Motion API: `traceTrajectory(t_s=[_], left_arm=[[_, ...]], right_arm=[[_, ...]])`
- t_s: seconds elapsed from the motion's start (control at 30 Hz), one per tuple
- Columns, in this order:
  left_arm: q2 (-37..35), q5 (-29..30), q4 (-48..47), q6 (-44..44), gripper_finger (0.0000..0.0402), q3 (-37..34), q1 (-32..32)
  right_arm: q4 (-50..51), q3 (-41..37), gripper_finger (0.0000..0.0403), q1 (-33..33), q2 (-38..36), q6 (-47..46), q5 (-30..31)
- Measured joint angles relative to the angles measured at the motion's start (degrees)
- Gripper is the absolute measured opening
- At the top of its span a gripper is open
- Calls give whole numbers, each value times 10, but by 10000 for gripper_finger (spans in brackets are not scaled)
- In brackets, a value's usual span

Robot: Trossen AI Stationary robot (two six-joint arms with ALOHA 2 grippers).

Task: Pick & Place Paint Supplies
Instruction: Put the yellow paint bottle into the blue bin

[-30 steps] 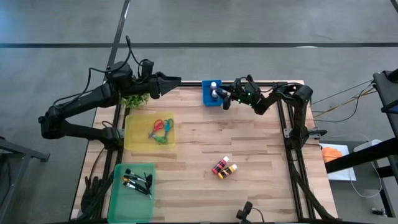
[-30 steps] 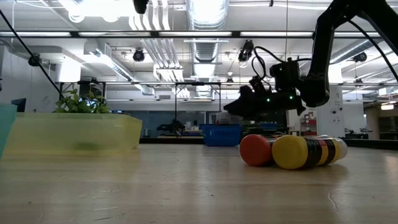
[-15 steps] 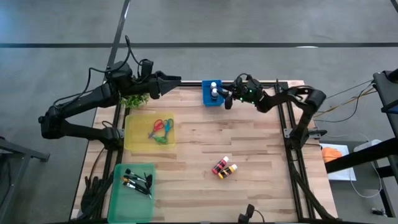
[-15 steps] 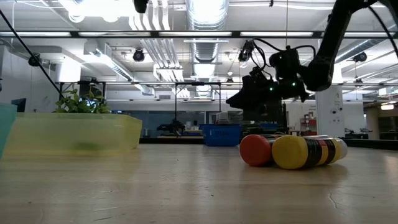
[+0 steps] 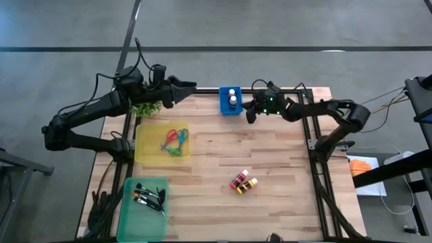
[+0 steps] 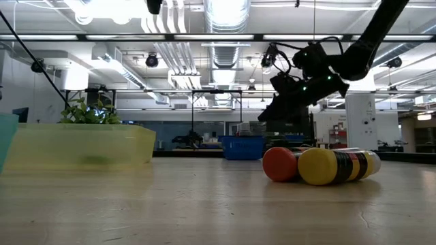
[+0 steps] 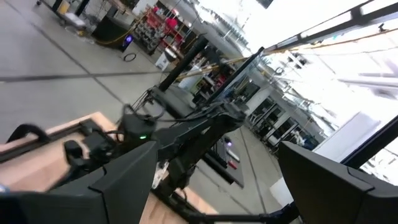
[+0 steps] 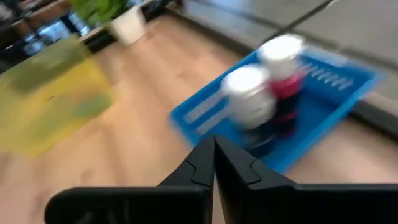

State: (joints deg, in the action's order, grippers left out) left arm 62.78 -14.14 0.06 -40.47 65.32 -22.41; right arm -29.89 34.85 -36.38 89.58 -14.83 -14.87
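Note:
My right gripper [image 5: 250,113] hangs shut just to the right of the blue tray [image 5: 223,108], above the table and holding nothing. Two white-capped paint bottles [image 8: 249,93] stand upright in that tray. Two more paint bottles [image 5: 243,182] lie on their sides on the table's near middle. Red and green scissors [image 5: 174,142] lie in the yellow tray [image 5: 145,152], and dark paintbrushes [image 5: 148,197] lie in the green tray [image 5: 131,216]. My left gripper [image 5: 187,86] waits open at the far left edge, pointing level toward the right.
A small green potted plant [image 5: 145,108] stands at the far left, behind the yellow tray. Bare wood lies between the trays and the lying bottles [image 6: 320,167]. The right arm's links [image 5: 331,111] stretch along the far right edge.
My right gripper has drawn back from the blue tray toward the table's right and tipped up nearer to level. The arm's elbow has swung out to the right. The two bottles stay upright in the tray.

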Motion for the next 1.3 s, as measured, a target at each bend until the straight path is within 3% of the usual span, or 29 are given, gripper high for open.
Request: traceTrajectory(t_s=[0.2,0.43,0.63,0.83,1.07,1.2,1.3], left_arm=[[0,-25,-58,21,342,0,15],[0,-45,-63,54,342,0,48],[0,-58,-63,81,342,0,73],[0,-60,-63,107,342,0,100],[0,-60,-63,122,342,0,128],[0,-60,-63,121,342,0,135],[0,-58,-63,120,342,0,137]], right_arm=[[149,-5,8,116,-103,-28,-5],[366,-6,8,267,-286,-53,-21],[408,-5,14,376,-383,-201,-8],[439,-5,95,454,-379,-231,22],[476,-5,215,509,-338,-24,55],[463,-18,247,516,-302,17,92],[396,-47,252,516,-279,26,93]])
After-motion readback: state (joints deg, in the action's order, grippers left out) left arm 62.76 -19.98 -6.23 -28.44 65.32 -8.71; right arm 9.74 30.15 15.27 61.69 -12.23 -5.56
